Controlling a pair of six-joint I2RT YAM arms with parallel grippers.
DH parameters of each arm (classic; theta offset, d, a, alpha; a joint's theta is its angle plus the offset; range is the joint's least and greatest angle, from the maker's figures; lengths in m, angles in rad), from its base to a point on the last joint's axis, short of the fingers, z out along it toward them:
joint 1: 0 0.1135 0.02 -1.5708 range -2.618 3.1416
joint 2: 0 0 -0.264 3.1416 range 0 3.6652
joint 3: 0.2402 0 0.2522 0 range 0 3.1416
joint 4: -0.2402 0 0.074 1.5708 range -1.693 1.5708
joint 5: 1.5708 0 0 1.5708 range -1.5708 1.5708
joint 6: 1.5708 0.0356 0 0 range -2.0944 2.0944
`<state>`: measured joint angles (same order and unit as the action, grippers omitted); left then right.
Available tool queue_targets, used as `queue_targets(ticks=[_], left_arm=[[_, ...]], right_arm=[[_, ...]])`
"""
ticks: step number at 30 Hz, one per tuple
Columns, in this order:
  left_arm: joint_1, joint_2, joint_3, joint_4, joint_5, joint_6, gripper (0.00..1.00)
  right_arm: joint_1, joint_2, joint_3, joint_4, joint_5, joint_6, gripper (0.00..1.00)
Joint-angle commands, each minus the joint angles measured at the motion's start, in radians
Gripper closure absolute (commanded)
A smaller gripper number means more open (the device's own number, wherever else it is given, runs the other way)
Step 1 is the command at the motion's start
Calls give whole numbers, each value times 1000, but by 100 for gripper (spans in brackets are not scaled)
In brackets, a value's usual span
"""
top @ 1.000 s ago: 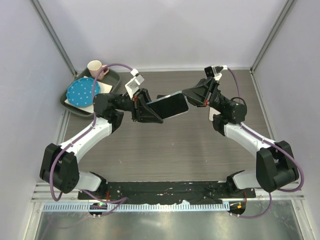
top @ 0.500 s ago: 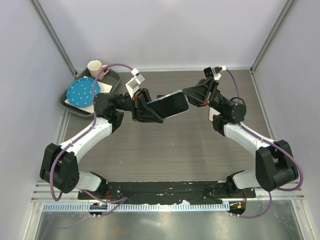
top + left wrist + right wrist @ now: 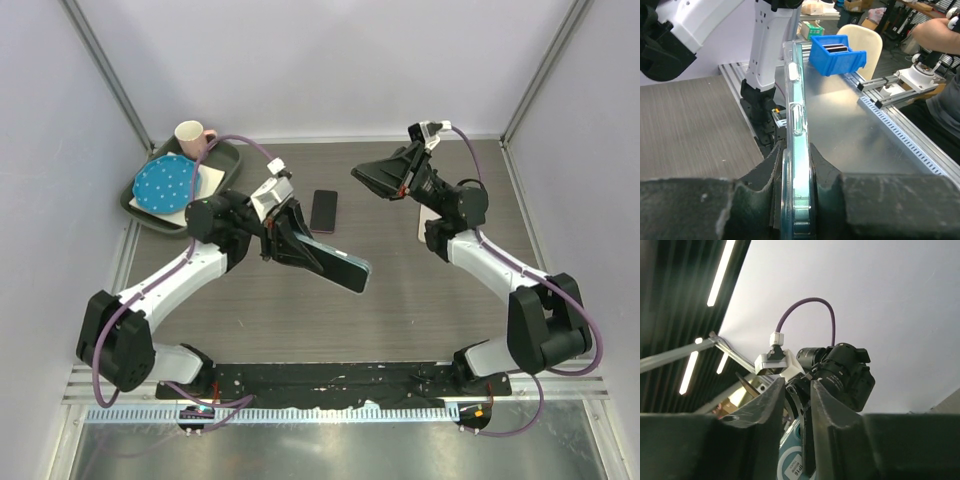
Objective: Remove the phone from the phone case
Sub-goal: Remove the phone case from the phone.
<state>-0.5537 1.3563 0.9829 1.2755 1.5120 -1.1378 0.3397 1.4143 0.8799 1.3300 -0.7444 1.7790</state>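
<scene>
**Left gripper (image 3: 305,250) clamped on the phone case (image 3: 345,272) with a phone in it; another phone (image 3: 323,211) lying loose on the table (image 3: 400,300)**

Top view. The left gripper grips one end of the clear, teal-tinted phone case. The case sticks out from the jaws toward the near right, tilted and held above the table. Another phone, dark and flat, lies on the table just beyond the left gripper, apart from the case and touching neither arm. The right gripper (image 3: 358,173) hangs raised at the far right, pointing left toward the middle, well apart from both phones. Nothing shows between its fingers. A green tray (image 3: 135,200) sits in the far left corner and carries a blue dotted plate (image 3: 162,183) and a pink mug (image 3: 190,133). A pale flat thing (image 3: 421,226) lies by the right arm, half hidden.

Left wrist view. The left gripper (image 3: 794,150) is closed on the phone case (image 3: 795,100), which is seen edge-on. One finger (image 3: 771,167) presses each face. The side button covers show along the clear rim, and a teal phone fills the shell. A blue bin (image 3: 837,55) stands on the metal bench beyond.

Right wrist view. The right gripper (image 3: 797,382) points upward at the ceiling and the left gripper's wrist (image 3: 840,372). Its fingers (image 3: 771,405) stand a narrow gap apart with background showing through the gap. I see nothing gripped.
</scene>
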Motion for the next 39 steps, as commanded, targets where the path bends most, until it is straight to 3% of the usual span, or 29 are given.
queue_targets(ticks=[1, 5, 6, 9, 11, 14, 16, 18, 22, 24, 25, 28, 34, 37, 39], left_arm=[[47, -43, 5, 143, -2, 26, 100], [73, -46, -30, 122, -39, 41, 100], [83, -51, -38, 38, -52, 94, 100], [127, -78, -82, -94, -128, 171, 100], [150, -92, -101, -178, -179, 252, 100], [167, -92, -134, -249, -258, 296, 100], [170, -88, -153, -239, -291, 305, 100], [170, -74, -179, -188, -335, 293, 100], [170, -56, -179, -151, -368, 276, 100], [176, -54, -176, -116, -380, 250, 100], [179, -54, -173, -102, -381, 240, 100], [182, -59, -165, -77, -380, 220, 100], [195, -72, -173, -21, -386, 194, 100], [196, -72, -167, -4, -377, 194, 100], [199, -77, -162, -2, -372, 197, 100]], right_arm=[[18, -47, 117, -73, -119, -244, 60], [15, -78, 123, -175, -296, -432, 56], [15, -84, 148, -208, -358, -532, 55], [1, -139, 172, -453, -499, -738, 48], [-13, -190, 180, -703, -532, -962, 47], [-18, -227, 198, -1045, -507, -1269, 48], [-15, -233, 225, -1208, -428, -1390, 48], [-13, -232, 194, -1131, -394, -1319, 49], [-14, -200, 114, -718, -320, -1014, 49], [1, -167, 108, -672, -314, -943, 52], [10, -160, 110, -669, -314, -943, 61], [28, -147, 97, -632, -311, -914, 70], [28, -101, 57, -280, -328, -560, 72], [28, -83, 51, -167, -309, -426, 68], [28, -80, 62, -147, -291, -370, 57]])
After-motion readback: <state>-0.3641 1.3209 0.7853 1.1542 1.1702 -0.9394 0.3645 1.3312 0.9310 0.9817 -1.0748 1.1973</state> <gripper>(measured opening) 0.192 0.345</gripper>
